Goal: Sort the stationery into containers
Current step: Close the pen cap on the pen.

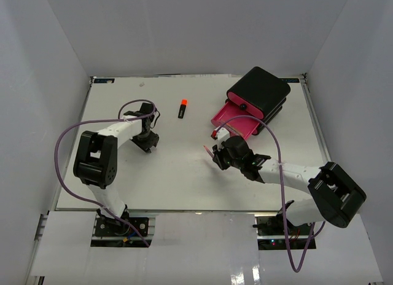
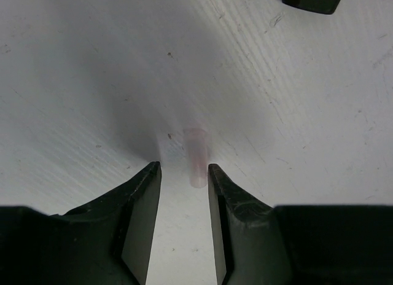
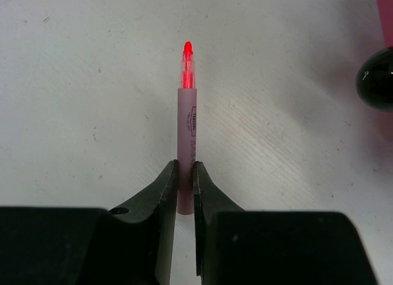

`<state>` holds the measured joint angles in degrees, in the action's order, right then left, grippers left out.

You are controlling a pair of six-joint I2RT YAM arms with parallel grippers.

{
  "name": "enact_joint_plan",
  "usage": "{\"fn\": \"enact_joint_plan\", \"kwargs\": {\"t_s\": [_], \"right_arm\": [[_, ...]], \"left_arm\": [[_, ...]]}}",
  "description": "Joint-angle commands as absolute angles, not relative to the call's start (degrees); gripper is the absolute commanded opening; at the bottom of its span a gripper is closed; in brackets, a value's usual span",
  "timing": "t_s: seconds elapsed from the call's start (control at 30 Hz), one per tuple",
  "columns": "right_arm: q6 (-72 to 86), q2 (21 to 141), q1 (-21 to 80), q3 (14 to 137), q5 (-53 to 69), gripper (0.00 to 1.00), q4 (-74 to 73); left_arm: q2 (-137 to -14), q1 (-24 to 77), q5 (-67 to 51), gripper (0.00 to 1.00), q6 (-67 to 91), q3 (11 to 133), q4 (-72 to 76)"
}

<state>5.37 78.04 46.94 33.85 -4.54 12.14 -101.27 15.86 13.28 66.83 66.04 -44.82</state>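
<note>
The right gripper (image 3: 185, 166) pinches a pink pen (image 3: 186, 122) tight, near the open drawer (image 1: 228, 116). The left gripper (image 2: 184, 169) is partly open, and a pale pink cap (image 2: 196, 155) lies between its tips.

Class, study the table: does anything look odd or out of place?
The pink pen in the right gripper has its red tip bare; a pale pink cap-like piece lies apart, inside the left gripper.
</note>
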Motion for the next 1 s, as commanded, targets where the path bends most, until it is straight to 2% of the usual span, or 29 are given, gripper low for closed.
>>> {"fn": "enact_joint_plan", "kwargs": {"t_s": [0.0, 0.43, 0.97], "right_arm": [[4.66, 76.29, 46.76, 33.75, -5.62, 0.08, 13.45], [4.57, 75.94, 46.76, 33.66, -5.8, 0.08, 13.45], [4.57, 76.29, 46.85, 34.01, -5.54, 0.08, 13.1]], "left_arm": [[-102.56, 16.0, 13.8, 0.47, 68.47, 66.88, -45.62], [-103.36, 14.68, 16.43, 0.41, 67.5, 67.94, -45.97], [-103.09, 12.75, 16.52, 0.42, 63.63, 69.26, -44.74]]}}
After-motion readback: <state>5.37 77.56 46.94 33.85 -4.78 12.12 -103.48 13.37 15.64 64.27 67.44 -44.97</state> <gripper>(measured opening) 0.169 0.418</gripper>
